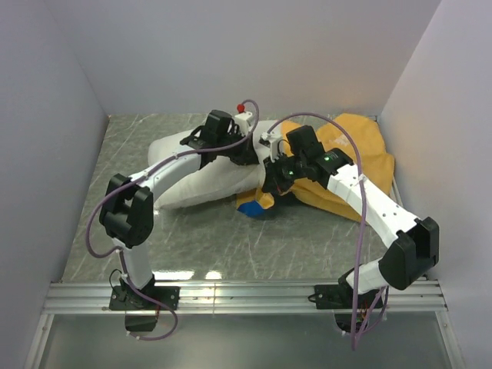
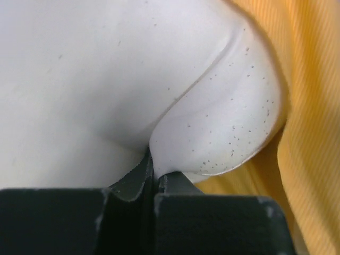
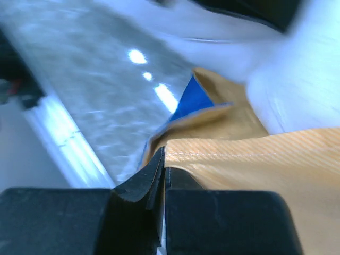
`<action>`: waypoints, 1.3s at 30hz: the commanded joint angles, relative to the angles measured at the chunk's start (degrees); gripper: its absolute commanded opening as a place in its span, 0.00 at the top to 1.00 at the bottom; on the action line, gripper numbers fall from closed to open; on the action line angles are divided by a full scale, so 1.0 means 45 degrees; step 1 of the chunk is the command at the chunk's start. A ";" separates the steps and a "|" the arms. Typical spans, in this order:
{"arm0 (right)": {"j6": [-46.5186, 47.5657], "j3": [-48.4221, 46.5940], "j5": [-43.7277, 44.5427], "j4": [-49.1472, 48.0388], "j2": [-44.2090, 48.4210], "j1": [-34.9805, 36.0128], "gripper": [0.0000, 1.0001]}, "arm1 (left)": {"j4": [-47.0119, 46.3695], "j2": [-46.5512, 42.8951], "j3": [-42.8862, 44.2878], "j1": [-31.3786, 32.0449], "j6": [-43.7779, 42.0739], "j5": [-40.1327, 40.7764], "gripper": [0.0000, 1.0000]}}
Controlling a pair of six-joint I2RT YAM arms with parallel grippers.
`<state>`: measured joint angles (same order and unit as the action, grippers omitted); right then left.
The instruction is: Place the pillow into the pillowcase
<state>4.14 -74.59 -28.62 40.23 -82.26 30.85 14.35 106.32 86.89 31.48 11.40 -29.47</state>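
Observation:
The white pillow [image 1: 196,183] lies across the middle of the table, its right end against the pillowcase [image 1: 361,154]. The pillowcase is a crumpled orange heap at the right, with a blue corner [image 1: 250,207] showing near the front. My left gripper [image 1: 240,151] is over the pillow's right end. In the left wrist view it [image 2: 153,171] is shut on a pinch of the pillow [image 2: 106,79], with the orange pillowcase [image 2: 313,138] beside it. My right gripper [image 3: 163,159] is shut on the stitched hem of the pillowcase [image 3: 255,154]. The blue face [image 3: 194,98] and the pillow [image 3: 303,79] lie beyond it.
The grey marbled tabletop [image 1: 231,238] is boxed in by pale walls at the left [image 1: 46,115], back and right [image 1: 446,100]. An aluminium rail [image 1: 246,296] with both arm bases runs along the near edge. Purple cables [image 1: 96,227] loop off each arm.

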 commanded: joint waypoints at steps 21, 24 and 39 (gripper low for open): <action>-0.1643 -0.3227 -0.2087 0.1178 0.0138 -0.2693 0.26 | 0.3901 -0.6730 -0.7687 0.3021 -1.0772 -0.0857 0.90; -0.1759 -0.3893 0.1605 0.1314 -0.1537 -0.2812 0.25 | 0.3980 -0.7434 -0.7941 0.3159 -1.1497 -0.0096 0.78; -0.1527 -0.4031 0.5734 0.2682 -0.5568 -0.2852 0.40 | 0.2807 -0.8334 -0.8451 0.3355 -1.1595 0.1647 0.72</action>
<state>-4.58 -92.66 -10.70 50.13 -108.03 18.09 24.60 70.15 49.28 46.54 -39.83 -25.30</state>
